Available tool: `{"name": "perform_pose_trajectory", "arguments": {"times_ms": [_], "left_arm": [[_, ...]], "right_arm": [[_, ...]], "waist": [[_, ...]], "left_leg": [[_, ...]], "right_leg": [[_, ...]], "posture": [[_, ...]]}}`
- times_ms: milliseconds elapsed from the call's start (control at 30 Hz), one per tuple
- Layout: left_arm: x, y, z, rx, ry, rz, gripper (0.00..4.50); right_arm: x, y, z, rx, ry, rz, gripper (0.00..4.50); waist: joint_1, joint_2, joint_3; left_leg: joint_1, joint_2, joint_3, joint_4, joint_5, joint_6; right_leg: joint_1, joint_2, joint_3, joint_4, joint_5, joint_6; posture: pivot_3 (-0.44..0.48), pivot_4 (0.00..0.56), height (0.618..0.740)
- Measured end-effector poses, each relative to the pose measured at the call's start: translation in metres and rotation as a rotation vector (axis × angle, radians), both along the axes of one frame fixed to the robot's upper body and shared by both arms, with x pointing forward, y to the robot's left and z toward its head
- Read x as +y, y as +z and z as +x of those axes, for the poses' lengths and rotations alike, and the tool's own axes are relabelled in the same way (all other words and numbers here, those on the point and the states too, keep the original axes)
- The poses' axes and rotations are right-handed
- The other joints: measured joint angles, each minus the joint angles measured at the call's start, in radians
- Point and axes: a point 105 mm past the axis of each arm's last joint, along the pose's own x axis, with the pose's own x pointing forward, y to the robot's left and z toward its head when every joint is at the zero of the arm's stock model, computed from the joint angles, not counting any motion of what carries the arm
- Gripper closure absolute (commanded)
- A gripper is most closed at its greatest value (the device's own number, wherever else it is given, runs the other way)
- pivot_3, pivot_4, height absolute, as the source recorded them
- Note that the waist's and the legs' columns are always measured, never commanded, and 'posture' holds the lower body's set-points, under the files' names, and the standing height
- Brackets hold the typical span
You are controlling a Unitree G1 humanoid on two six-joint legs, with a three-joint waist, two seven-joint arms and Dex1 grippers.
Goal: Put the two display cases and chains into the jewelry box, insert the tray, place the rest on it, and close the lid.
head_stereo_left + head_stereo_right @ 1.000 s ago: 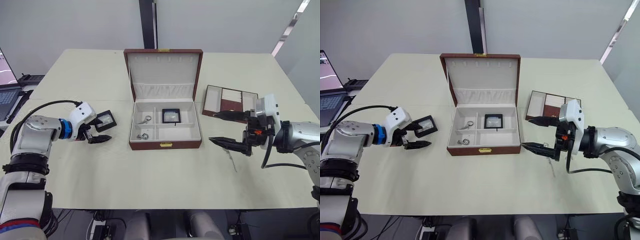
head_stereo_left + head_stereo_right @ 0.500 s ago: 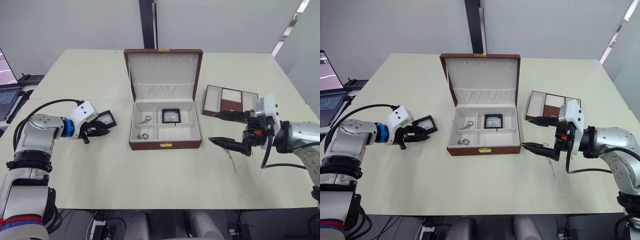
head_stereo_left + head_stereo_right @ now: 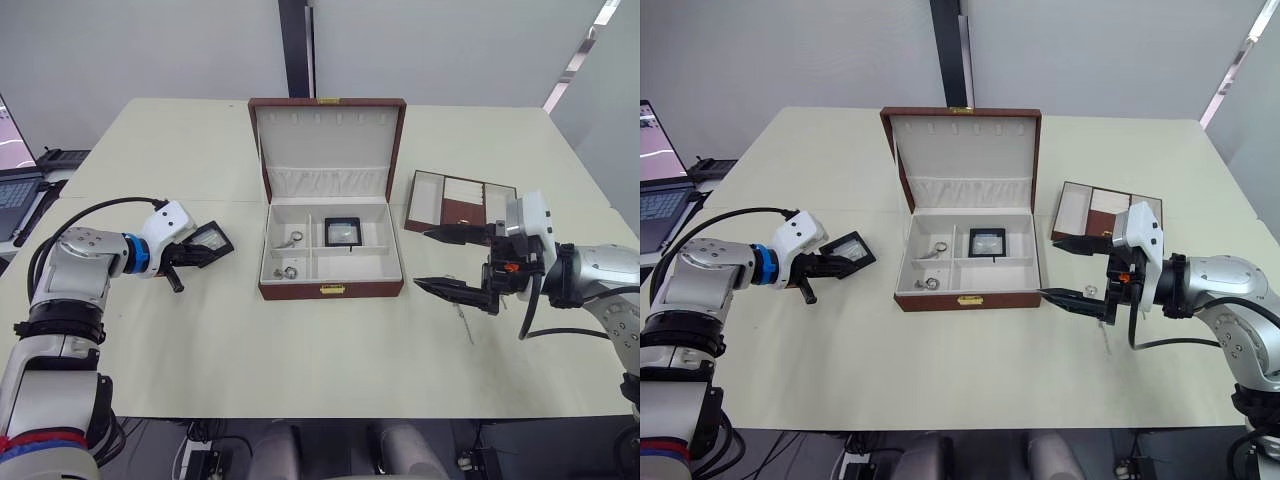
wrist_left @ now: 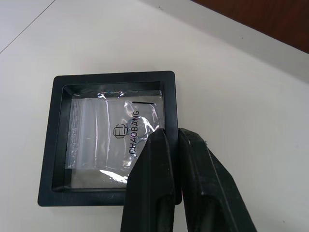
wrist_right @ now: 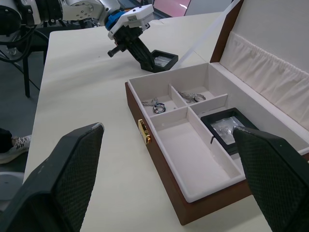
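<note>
1. Since a second ago, the left hand [image 4: 166, 193] has closed and now pinches the edge of the second display case [image 4: 108, 145] on the table [image 3: 300, 350].
2. One display case [image 3: 342, 231] and small pieces already sit in the jewelry box [image 3: 330, 290].
3. The right hand [image 3: 445, 260] is wide open, holding nothing, near the chain [image 3: 464, 320].
4. The tray [image 3: 460, 200] is still outside, and the lid is still up.
</note>
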Motion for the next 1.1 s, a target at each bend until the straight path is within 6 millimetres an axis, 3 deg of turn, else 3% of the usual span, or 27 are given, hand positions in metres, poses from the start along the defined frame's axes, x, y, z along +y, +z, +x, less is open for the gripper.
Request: {"name": "perform_pose_trajectory", "arguments": {"times_ms": [167, 333, 733, 867, 1100], "left_arm": [[-0.005, 0.006, -0.009, 0.014, -0.057, -0.003, 4.48], [-0.008, 0.046, -0.017, -0.055, -0.105, 0.027, 4.48], [-0.077, 0.092, -0.029, -0.054, -0.374, 0.034, 4.48], [-0.112, 0.089, -0.029, 0.006, -0.486, -0.013, 4.48], [-0.149, 0.087, -0.032, 0.092, -0.643, -0.043, 4.48]], "right_arm": [[-0.003, 0.002, 0.001, -0.009, -0.021, 0.000, 0.00], [-0.013, 0.005, -0.004, -0.003, -0.047, -0.003, 0.00], [-0.023, 0.000, -0.012, 0.000, -0.120, -0.016, 0.00], [-0.028, -0.003, -0.017, -0.005, -0.168, -0.018, 0.00], [-0.035, -0.010, -0.026, 0.014, -0.246, -0.003, 0.00]], "waist": [[0.000, 0.000, 0.000], [0.001, -0.001, 0.000], [0.009, -0.001, 0.000], [0.014, -0.001, 0.000], [0.016, -0.001, 0.000]], "left_leg": [[0.000, 0.000, 0.000, 0.000, 0.000, 0.000], [0.000, 0.000, -0.001, 0.000, 0.000, 0.000], [-0.001, 0.000, -0.001, 0.000, 0.000, 0.000], [-0.001, -0.001, -0.001, 0.000, 0.000, 0.000], [-0.001, -0.001, -0.002, 0.001, 0.000, 0.000]], "right_leg": [[0.000, 0.000, 0.000, 0.000, 0.000, 0.000], [0.000, 0.000, -0.001, 0.000, 0.000, 0.000], [0.000, 0.000, -0.001, -0.001, 0.000, 0.000], [0.000, 0.000, 0.000, -0.001, 0.000, 0.000], [0.001, 0.002, 0.000, -0.001, 0.000, 0.000]], "posture": [[0.000, 0.150, 0.740], [0.000, 0.150, 0.740], [0.000, 0.150, 0.740], [0.000, 0.150, 0.740], [0.000, 0.150, 0.740]]}}
